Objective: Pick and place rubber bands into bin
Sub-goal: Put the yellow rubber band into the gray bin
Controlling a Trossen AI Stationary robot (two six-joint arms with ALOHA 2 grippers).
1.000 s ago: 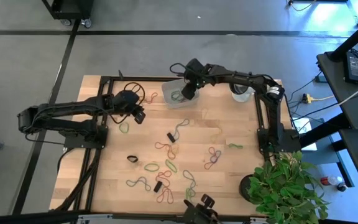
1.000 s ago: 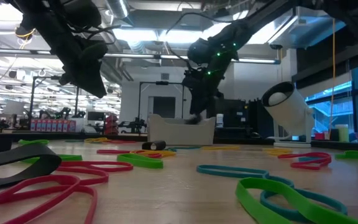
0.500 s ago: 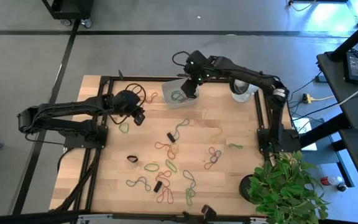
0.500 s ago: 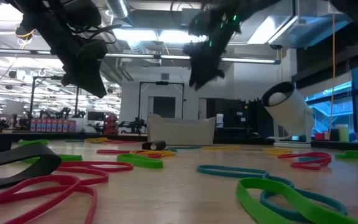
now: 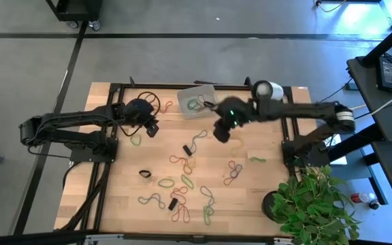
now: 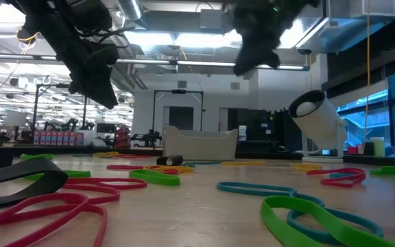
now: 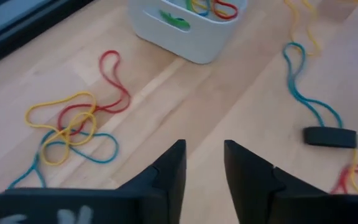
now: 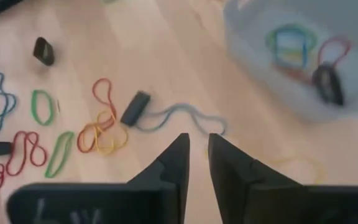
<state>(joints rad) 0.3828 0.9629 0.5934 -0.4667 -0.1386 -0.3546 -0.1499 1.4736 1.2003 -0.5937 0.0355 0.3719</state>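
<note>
**Operator:** How far along am I?

**Spotter:** You're early in the job. The small translucent greyish-white plastic bin (image 5: 197,100) sits at twelve o'clock on the pale wooden table (image 5: 264,190), and it holds only a handful of the thin coloured rubber bands (image 5: 182,163): green, blue, red and a dark one show inside it in the right wrist view. Most of the loops lie scattered from the table's centre down to six o'clock, with a green one near nine o'clock and a tangle of red, yellow and blue close to the bin.

**Operator:** And my pincers, left first?

**Spotter:** Your left gripper (image 5: 149,126) hangs above the table at about ten o'clock, over bare wood. Its fingers (image 7: 169,174) stand apart with a clear gap, nothing between them and touching nothing.

**Operator:** The right?

**Spotter:** Your right gripper (image 5: 221,131) is just right of centre, at five o'clock from the bin, raised off the wood. Its fingers (image 8: 174,165) are drawn near each other, a narrow slit left, and empty; a blue band with a dark tab (image 8: 137,107) lies ahead of them.
</note>
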